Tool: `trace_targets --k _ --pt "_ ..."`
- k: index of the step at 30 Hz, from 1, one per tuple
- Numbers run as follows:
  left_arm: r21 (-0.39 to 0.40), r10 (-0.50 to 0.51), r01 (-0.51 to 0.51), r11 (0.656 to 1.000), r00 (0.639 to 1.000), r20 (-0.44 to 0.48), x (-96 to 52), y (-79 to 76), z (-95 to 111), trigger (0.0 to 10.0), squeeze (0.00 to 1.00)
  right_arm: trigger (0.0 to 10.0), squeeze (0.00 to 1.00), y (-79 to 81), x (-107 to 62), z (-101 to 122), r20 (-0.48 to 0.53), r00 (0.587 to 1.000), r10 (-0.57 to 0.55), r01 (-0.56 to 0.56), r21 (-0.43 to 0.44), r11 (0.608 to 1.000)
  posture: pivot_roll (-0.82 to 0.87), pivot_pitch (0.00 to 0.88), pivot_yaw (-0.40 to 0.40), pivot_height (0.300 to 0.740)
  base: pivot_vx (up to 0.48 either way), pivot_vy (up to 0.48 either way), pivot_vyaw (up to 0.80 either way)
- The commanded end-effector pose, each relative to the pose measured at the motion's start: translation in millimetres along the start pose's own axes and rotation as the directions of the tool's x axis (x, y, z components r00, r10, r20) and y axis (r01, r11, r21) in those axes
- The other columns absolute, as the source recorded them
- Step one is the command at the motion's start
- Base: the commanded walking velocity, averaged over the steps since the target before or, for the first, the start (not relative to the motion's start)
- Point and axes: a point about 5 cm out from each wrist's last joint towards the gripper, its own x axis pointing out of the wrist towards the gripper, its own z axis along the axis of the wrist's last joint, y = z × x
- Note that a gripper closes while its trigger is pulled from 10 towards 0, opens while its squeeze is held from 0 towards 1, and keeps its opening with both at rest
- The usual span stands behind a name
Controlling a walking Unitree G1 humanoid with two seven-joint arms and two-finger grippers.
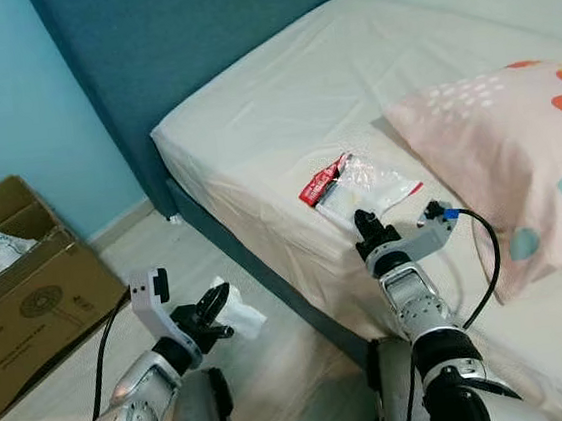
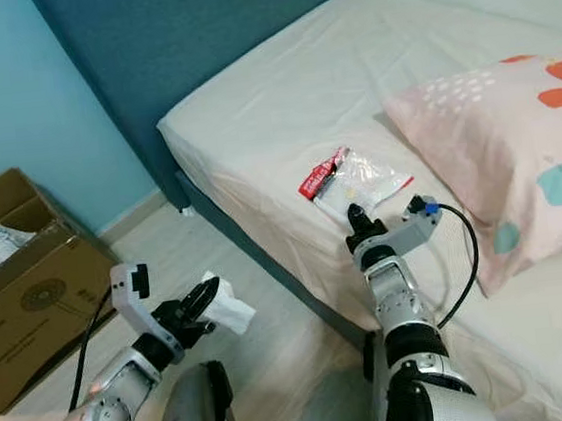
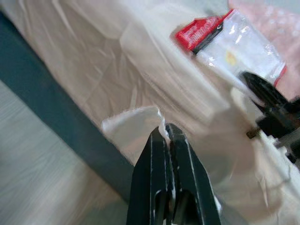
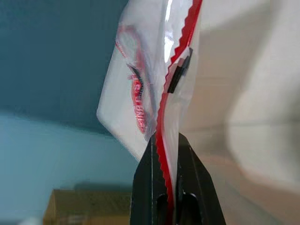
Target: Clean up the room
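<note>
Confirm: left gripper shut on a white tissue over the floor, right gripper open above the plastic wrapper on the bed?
Not quite. The right gripper is shut on the plastic wrapper, pinching its red edge, as the right wrist view shows. The rest holds: the left gripper is shut on the white tissue over the floor.

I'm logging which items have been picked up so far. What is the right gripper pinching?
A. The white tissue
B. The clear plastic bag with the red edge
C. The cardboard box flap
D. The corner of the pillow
B: the right gripper is shut on the clear plastic bag on the bed; the right wrist view shows its red edge between the fingers.
</note>
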Motion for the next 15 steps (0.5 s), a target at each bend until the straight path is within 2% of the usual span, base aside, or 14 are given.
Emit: trace_targets --k 1,2,3,5,8,13,15 --pt "-0.010 0.022 -0.022 1.000 0.999 0.031 9.1 3.3 0.1 10.0 0.00 0.0 0.00 23.3 4.7 12.8 -0.004 0.985 0.171 -0.171 -0.077 0.982 0.11 0.154 -0.020 0.523 0.000 0.000 0.00" --pt "-0.010 0.022 -0.022 1.000 0.999 0.031 9.1 3.3 0.1 10.0 0.00 0.0 0.00 23.3 4.7 12.8 -0.004 0.985 0.171 -0.171 -0.077 0.982 0.11 0.154 -0.020 0.523 0.000 0.000 0.00" --pt "-0.009 0.030 -0.030 1.000 0.998 0.053 16.6 4.3 4.2 10.0 0.00 0.0 0.00 32.2 2.9 11.3 -0.026 0.969 0.245 -0.246 -0.088 0.965 0.10 0.130 -0.026 0.528 0.000 0.000 0.00" --pt "-0.009 0.041 -0.040 0.999 0.997 0.072 23.7 5.4 8.0 10.0 0.00 0.0 0.00 38.6 0.9 9.0 -0.046 0.951 0.305 -0.308 -0.097 0.946 0.10 0.122 -0.027 0.538 0.000 0.000 0.00" --pt "-0.007 0.080 -0.079 0.997 0.993 0.090 32.8 10.2 10.4 10.0 0.00 0.0 0.00 34.2 -4.4 -3.9 -0.100 0.941 0.323 -0.334 -0.126 0.934 0.08 0.050 -0.039 0.552 0.000 0.000 0.00" --pt "-0.001 0.146 -0.146 0.989 0.987 0.071 36.1 17.9 4.0 10.0 0.00 0.0 0.00 26.9 -11.9 -19.4 -0.158 0.937 0.310 -0.333 -0.152 0.931 0.06 0.022 -0.042 0.571 0.000 0.000 0.00" --pt "0.016 0.251 -0.250 0.968 0.968 -0.017 28.9 31.6 -17.4 10.0 0.00 0.0 0.00 17.0 -21.9 -33.3 -0.213 0.937 0.276 -0.315 -0.176 0.933 0.06 0.000 -0.047 0.586 0.000 0.000 0.00"
